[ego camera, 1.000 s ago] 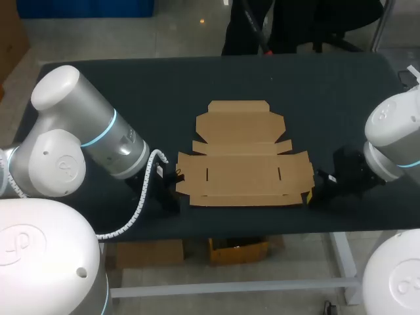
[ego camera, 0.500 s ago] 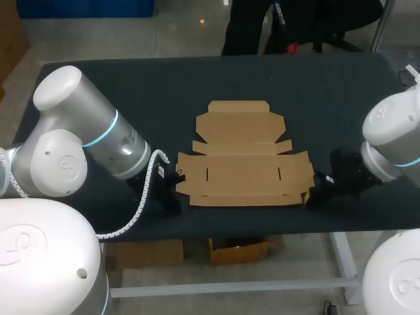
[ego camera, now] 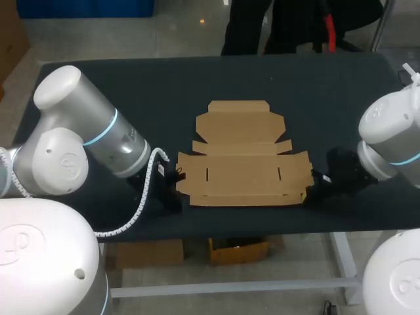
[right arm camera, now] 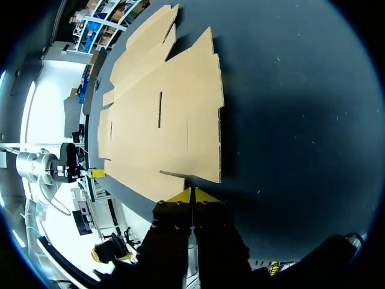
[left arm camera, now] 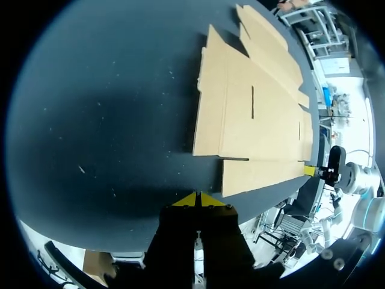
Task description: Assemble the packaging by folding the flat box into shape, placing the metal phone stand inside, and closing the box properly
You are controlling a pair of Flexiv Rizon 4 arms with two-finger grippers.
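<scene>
Head view shows we've barely begun: flat box lies unfolded, left gripper and right gripper both pinched closed, empty.

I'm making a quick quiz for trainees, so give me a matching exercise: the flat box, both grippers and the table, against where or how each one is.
1 flat box
2 left gripper
3 right gripper
4 table

A dark, bearing everything
B fingers together, by the box's left edge
C brown, unfolded, mid-table
D fingers together, at the box's right near corner

Pairs: 1-C, 2-B, 3-D, 4-A
</scene>
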